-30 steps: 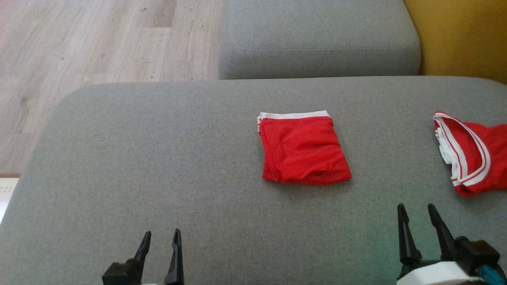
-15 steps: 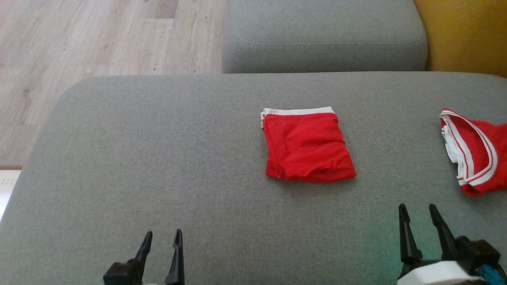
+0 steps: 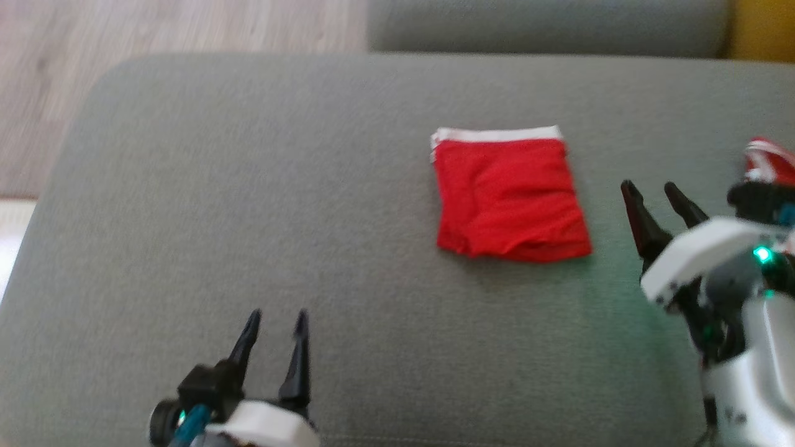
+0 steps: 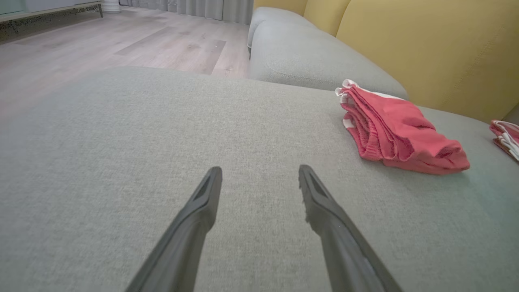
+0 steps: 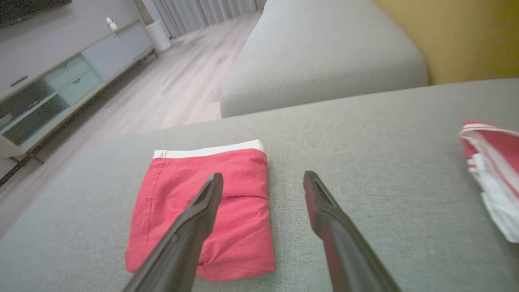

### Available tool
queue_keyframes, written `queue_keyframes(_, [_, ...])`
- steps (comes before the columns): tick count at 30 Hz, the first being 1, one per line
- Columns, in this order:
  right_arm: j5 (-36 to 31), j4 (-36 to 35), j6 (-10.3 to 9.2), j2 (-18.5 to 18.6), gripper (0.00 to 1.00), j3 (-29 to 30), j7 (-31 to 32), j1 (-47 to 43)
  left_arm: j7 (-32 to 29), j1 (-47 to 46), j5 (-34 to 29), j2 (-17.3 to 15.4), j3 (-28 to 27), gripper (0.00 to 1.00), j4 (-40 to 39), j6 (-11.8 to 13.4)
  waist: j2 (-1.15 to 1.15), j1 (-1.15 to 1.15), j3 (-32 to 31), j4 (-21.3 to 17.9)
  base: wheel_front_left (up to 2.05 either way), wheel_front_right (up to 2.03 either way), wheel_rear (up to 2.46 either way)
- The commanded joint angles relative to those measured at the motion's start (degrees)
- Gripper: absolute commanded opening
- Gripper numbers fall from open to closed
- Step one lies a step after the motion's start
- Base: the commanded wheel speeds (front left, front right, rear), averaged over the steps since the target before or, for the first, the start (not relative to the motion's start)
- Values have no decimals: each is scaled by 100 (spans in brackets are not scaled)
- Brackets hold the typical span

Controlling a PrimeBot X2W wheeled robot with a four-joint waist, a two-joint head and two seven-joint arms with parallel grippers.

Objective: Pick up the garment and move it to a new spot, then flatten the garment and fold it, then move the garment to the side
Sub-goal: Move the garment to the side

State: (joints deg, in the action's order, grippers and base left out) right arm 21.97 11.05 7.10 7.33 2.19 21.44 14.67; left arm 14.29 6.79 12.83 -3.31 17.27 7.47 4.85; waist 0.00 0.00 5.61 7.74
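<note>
Currently folded red garment [image 3: 510, 198] flat on grey cushion [image 3: 248, 217]; left gripper [image 3: 278, 315], right gripper [image 3: 648, 186] both spread wide, empty

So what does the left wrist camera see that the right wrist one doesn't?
Left wrist view's own: the open left gripper over bare cushion, and the folded garment seen edge-on, its layers stacked.
Right wrist view's own: the open right gripper above that garment's flat top with its white band, plus a cabinet with drawers across the room.
Shared: the cushion, the garment, a second garment at the right edge, the yellow backrest and the wood floor.
</note>
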Motion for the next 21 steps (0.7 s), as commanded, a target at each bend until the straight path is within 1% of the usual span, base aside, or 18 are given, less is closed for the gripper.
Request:
queue_keyframes(1, [82,-82,39,52,100,-98,152,305,71,-245,51,42,-109,100,-183,-5,0,0,298,242,0,0,0])
queue_keyframes(4, [241,456,39,46,100,72,820,777,71,-437,144,42,55,100,-157,44,0,0,521,445,0,0,0])
queue_keyframes(6, [239,815,39,36,100,214,1112,1045,71,-536,202,43,161,100,-143,83,0,0,631,569,0,0,0])
queue_keyframes(11, [25,1579,39,94,100,455,1330,1510,71,-711,303,43,416,100,-117,163,0,0,803,834,0,0,0])
queue_keyframes(15, [100,2055,39,11,100,553,1405,1737,71,-752,331,43,475,100,-110,236,0,0,851,870,0,0,0])
queue_keyframes(16, [171,2120,39,-31,67,593,1384,1787,71,-752,333,43,463,100,-118,260,0,0,859,842,0,0,0])
queue_keyframes(17, [225,2167,39,-66,0,652,1334,1836,71,-754,335,43,444,100,-130,289,0,0,864,790,0,0,0])
queue_keyframes(21, [313,2164,39,-79,0,606,1134,1947,71,-742,303,43,379,100,-168,316,0,0,851,388,0,0,0])
